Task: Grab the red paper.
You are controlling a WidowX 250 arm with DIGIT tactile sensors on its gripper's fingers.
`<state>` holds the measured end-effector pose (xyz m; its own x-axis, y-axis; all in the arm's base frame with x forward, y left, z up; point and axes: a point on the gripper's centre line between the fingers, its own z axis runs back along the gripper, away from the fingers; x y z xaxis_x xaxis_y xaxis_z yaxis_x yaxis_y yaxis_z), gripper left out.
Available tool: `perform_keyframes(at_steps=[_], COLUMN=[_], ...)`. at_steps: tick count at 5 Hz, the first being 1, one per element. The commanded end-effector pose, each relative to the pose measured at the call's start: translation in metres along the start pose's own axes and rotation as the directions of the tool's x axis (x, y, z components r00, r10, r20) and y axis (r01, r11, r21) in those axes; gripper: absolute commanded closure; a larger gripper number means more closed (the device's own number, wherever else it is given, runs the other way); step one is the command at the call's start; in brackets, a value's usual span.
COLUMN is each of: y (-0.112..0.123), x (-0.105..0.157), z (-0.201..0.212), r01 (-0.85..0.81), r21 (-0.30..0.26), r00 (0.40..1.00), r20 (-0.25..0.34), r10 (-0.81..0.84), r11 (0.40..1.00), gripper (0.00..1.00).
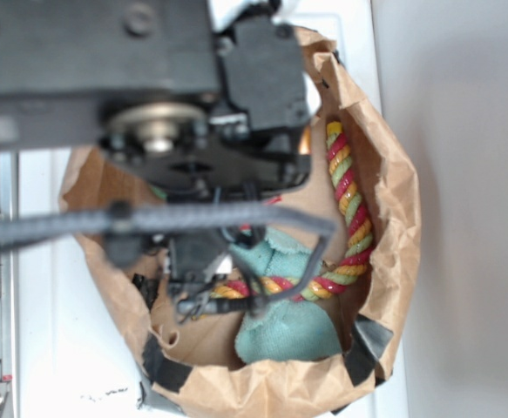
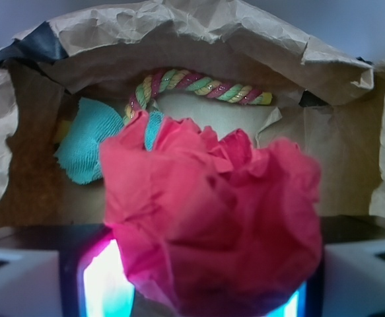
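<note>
The red paper point(image 2: 212, 211), a crumpled bright red wad, fills the middle of the wrist view. It sits between the two lit pads point(image 2: 106, 284) of my gripper point(image 2: 202, 294), which is shut on it. The wad touches both pads and hides the gap between them. In the exterior view my gripper point(image 1: 203, 292) reaches down into the brown paper bag point(image 1: 397, 200), and the arm hides the red paper there.
Inside the bag point(image 2: 199, 33) lie a red-yellow-green twisted rope point(image 2: 202, 84) point(image 1: 349, 196) and a teal cloth point(image 2: 86, 142) point(image 1: 284, 335). The bag's crumpled walls stand close on all sides. Black tape patches point(image 1: 367, 344) mark its rim.
</note>
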<state>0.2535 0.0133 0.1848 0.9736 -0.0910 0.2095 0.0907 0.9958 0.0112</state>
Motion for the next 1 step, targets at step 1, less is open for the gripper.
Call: perform_keyframes(at_steps=[1], y=[-0.0122], x=[0.0118], z=[-0.0003], r01=[-0.011], r21=[0.116], r00=[0.999], r20=[0.044], r10=[0.006], r11=[0.993], gripper=[1.00])
